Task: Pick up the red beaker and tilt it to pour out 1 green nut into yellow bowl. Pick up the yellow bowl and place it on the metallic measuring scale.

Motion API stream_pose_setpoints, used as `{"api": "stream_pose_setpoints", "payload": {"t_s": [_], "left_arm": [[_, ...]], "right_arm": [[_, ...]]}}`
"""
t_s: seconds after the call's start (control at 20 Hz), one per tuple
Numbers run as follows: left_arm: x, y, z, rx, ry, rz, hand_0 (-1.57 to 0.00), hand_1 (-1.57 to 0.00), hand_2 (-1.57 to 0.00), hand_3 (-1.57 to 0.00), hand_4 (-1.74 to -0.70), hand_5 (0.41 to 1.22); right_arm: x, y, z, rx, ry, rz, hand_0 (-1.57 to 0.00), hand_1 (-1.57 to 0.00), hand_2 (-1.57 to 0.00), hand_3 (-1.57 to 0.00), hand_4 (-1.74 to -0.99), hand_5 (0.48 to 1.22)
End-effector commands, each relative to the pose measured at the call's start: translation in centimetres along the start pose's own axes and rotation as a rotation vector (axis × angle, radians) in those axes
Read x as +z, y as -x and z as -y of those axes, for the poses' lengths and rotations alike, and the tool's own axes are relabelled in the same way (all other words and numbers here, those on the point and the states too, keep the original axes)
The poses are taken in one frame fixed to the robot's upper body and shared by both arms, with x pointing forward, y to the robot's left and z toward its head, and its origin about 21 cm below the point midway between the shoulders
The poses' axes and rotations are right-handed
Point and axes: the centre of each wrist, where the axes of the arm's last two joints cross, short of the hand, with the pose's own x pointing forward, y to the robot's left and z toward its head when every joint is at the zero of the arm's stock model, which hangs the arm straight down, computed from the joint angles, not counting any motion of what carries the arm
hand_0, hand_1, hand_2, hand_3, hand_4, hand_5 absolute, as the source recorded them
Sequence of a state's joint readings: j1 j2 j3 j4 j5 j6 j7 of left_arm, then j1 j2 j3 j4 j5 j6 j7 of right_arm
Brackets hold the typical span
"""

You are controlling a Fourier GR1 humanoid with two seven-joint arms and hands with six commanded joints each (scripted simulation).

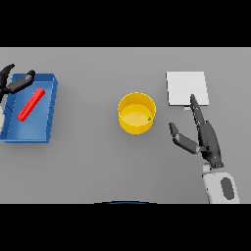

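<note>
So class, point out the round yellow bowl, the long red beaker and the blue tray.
Round yellow bowl [126,126], head view, front wall.
Long red beaker [31,104], head view, mid-body.
Blue tray [51,105], head view, right wall.

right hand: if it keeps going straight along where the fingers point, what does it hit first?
Most likely the metallic measuring scale. The right hand has straight fingers aimed up the view, their tips at the scale's near edge. The yellow bowl lies off that line. Height above the table is unclear.
</note>
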State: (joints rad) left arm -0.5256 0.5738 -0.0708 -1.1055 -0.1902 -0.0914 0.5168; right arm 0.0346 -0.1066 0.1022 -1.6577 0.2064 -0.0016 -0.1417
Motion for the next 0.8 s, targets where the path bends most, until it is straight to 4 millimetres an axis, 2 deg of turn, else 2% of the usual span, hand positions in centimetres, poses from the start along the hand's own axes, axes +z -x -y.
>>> {"api": "stream_pose_setpoints", "payload": {"t_s": [0.0,0.1,0.2,0.25,0.4,0.55,0.75], "left_arm": [[0.2,-0.5,-0.1,0.010,-0.006,0.019,-0.08,-0.07,-0.07,-0.07,-0.78,0.631],[0.3,-0.5,-0.1,0.037,-0.016,0.062,-0.05,-0.05,-0.04,-0.05,-0.78,0.635],[0.4,-0.4,0.1,0.073,-0.012,0.095,-0.03,-0.03,-0.03,-0.03,-0.79,0.652],[0.5,-0.4,0.6,0.086,-0.005,0.103,-0.03,-0.02,-0.02,-0.02,-0.79,0.657],[0.6,-0.7,0.9,0.100,0.007,0.105,-0.01,-0.01,-0.01,-0.01,-0.80,0.673],[0.8,-0.7,1.1,0.101,0.007,0.095,-0.01,-0.01,-0.01,-0.01,-0.81,0.687],[1.0,-0.7,0.7,0.111,0.019,0.095,0.00,0.00,0.00,0.00,-0.81,0.689]], "right_arm": [[0.1,0.2,-0.4,0.006,-0.005,-0.025,0.00,0.00,0.00,0.00,-1.144,0.644],[-0.2,-0.3,-0.8,0.076,-0.025,-0.041,0.00,0.00,0.00,0.00,-1.115,0.638],[-1.1,-0.8,0.2,0.139,-0.121,0.015,0.00,0.00,0.00,0.00,-1.080,0.662],[-1.7,-1.1,0.6,0.193,-0.178,0.027,0.00,0.00,0.00,0.00,-1.088,0.665],[-3.7,-2.2,0.1,0.431,-0.308,0.034,0.00,0.00,0.00,0.00,-1.128,0.637],[-5.2,-3.4,0.2,0.647,-0.456,0.129,0.00,0.00,0.00,0.00,-1.142,0.627],[-8.1,-4.4,-1.2,0.843,-0.631,0.208,0.00,0.00,0.00,0.00,-1.162,0.637]]}}
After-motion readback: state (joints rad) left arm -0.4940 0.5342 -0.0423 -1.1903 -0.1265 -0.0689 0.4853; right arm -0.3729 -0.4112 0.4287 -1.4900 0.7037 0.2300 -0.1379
